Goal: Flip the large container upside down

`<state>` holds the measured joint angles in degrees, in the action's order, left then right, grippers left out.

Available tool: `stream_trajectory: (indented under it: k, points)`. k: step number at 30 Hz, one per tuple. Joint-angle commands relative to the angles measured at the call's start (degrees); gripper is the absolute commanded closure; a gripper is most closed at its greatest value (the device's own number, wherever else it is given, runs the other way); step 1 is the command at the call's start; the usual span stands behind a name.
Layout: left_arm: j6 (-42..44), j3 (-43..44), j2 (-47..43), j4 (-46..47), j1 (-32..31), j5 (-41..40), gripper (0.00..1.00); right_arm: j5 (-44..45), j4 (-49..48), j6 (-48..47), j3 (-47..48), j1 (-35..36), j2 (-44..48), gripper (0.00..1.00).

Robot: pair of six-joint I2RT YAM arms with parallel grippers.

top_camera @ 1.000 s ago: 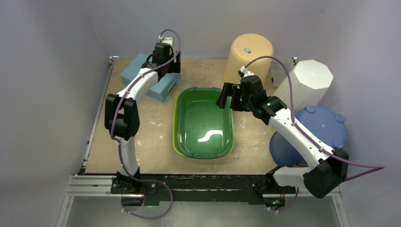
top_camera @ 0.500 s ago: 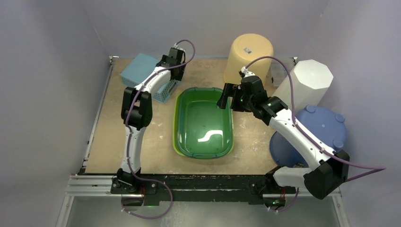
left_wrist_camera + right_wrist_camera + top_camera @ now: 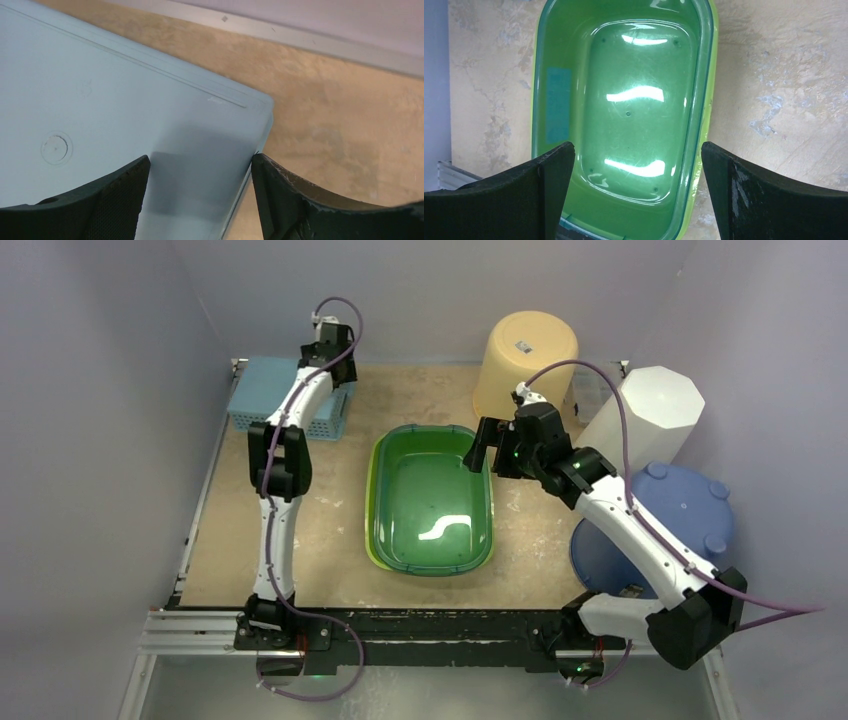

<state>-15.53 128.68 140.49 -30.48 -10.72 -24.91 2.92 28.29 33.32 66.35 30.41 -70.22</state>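
The large green container (image 3: 430,505) stands upright, mouth up, in the middle of the table and is empty (image 3: 629,100). My right gripper (image 3: 487,455) hovers open above its far right corner. In the right wrist view its jaws (image 3: 638,145) straddle the basin's width from above, touching nothing. My left gripper (image 3: 330,368) is at the back left over the right corner of an overturned light blue basket (image 3: 270,390). It stands open (image 3: 200,157) over the basket's flat bottom (image 3: 100,100), with one finger (image 3: 280,200) by the basket's edge.
An overturned beige bucket (image 3: 525,355) stands at the back, a white octagonal bin (image 3: 650,410) at the back right, and a blue round tub (image 3: 680,510) on the right beside my right arm. Walls enclose the table on three sides.
My left arm has swung left toward the back corner, and the blue basket has shifted left and squared up with the wall. The right gripper has edged slightly right; the green container has not moved.
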Motion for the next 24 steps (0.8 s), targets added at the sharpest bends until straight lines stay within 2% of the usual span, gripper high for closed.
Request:
stream_trajectory:
  k: [1,5,12,16,20,24]
  points:
    - [-6.8,4.5,4.2,-1.7,4.2,4.0,0.28,1.5,1.5,0.0,1.2,0.0,2.3,0.01]
    - [-6.2,1.8,0.0,2.1,4.5,8.2,0.25,0.8,1.0,0.8,0.6,0.0,2.7,0.01]
    - [-9.2,-18.0,-20.0,15.5,4.4,12.3,0.21,-0.5,-0.1,1.3,-0.5,0.0,3.2,0.01]
    - [-9.2,-26.0,-28.0,15.9,4.4,14.1,0.20,-0.8,-0.7,1.3,-1.5,0.0,3.3,0.01]
    - [-11.5,-40.4,-36.4,16.9,4.8,11.9,0.20,-1.6,-1.7,1.6,-2.5,0.0,3.2,0.01]
    - [-15.3,-55.3,-42.6,22.6,8.3,16.9,0.20,-2.7,-2.4,1.6,-3.1,0.0,2.9,0.01]
